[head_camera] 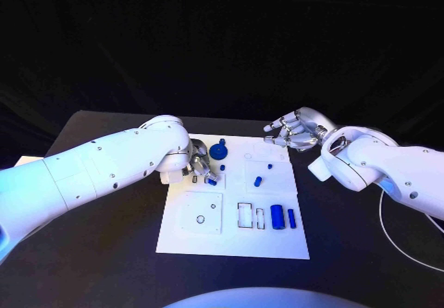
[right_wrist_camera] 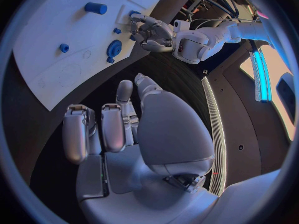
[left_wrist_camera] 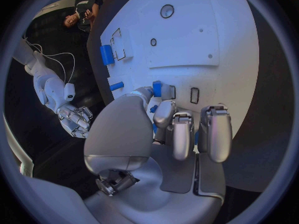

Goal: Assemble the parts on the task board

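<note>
White task board lies in the middle of the black table in the head view. Left hand is down on the board's far-left part, at about ten o'clock from the board's centre, fingers curled over a small blue part; whether it grips that piece I cannot tell. Just beside it, toward one o'clock, stands a blue gear. Right hand hovers off the board's far-right corner, at about one o'clock, fingers loosely spread and holding nothing. Near the board's centre lie a small blue peg and a tiny blue stud. At about five o'clock a blue cylinder and a thin blue pin lie side by side.

Left wrist view: the left hand has its fingers bent down onto the board, a blue piece at the fingertips.

Right wrist view: the right hand hangs over dark table, fingers apart and empty, beside the board.
</note>
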`<move>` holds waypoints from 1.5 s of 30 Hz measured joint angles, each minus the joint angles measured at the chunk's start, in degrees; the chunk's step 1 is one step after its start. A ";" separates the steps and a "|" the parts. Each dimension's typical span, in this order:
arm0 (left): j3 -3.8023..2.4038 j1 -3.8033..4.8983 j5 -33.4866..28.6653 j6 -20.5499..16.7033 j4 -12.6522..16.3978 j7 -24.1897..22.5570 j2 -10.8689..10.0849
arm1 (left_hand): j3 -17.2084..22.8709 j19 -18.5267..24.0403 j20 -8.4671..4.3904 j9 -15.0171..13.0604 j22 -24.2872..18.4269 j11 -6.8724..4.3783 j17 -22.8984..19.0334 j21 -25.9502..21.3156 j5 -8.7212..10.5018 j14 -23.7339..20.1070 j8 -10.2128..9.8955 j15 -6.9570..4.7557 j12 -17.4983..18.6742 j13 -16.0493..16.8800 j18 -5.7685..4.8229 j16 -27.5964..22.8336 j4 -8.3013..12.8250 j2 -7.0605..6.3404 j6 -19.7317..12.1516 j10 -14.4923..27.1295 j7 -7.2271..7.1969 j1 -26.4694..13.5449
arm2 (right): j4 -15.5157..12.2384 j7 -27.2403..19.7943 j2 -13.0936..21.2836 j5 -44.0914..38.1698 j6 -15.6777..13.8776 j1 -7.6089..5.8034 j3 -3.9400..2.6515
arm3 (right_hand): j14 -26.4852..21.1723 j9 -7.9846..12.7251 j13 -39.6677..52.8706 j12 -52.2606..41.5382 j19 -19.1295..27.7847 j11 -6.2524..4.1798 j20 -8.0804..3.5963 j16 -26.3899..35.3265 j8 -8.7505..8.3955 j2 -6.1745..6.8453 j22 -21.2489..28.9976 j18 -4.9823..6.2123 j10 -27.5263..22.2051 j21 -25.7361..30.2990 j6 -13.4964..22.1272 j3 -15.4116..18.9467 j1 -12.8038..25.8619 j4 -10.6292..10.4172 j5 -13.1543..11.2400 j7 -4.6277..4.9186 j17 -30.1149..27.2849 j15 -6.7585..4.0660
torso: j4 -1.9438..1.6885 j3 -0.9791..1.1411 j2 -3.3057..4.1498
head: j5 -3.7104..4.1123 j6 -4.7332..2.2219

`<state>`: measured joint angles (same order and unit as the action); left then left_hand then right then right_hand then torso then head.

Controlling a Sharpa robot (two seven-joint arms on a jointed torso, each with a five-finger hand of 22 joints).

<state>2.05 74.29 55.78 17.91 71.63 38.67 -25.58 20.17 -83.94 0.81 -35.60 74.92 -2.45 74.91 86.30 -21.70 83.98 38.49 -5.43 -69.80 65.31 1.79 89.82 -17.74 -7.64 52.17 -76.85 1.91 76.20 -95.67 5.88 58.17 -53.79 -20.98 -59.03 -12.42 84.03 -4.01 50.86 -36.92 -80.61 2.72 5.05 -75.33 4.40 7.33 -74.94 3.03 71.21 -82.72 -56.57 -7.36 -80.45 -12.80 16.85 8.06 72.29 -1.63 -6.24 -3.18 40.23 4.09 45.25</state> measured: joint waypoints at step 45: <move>-0.10 -1.55 6.80 -10.07 4.83 -0.78 -4.49 | 6.48 0.00 0.01 -1.44 0.01 0.09 0.03 0.01 0.08 0.00 0.55 0.01 0.60 -1.04 0.00 0.00 3.28 -3.21 -0.16 0.08 0.24 -4.01 | 0.33 -1.15 -0.28 0.01 0.01 0.33 0.00 | 0.00 0.01 -0.25 0.00 0.21 0.02 -0.21 0.21 0.00 -0.39 0.03 0.00 0.01 0.22 0.00 0.16 0.08 -0.17 0.34 0.00 -0.13 0.00 | -0.37 0.25 -0.10 | -0.81 0.26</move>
<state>1.95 72.74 62.58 7.84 76.47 37.89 -30.08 26.65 -83.94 0.82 -37.04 74.93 -2.36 74.94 86.31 -21.62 83.98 39.04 -5.42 -69.20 64.26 1.79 89.82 -14.46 -10.85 52.01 -76.77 2.15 72.20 -95.34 4.74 57.89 -53.78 -20.98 -58.70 -12.42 84.03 -4.00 50.61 -36.92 -80.40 2.74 4.84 -75.12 4.40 6.94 -74.92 3.03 71.22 -82.50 -56.57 -7.19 -80.37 -12.96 17.19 8.06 72.16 -1.63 -6.61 -2.93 40.13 3.27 45.51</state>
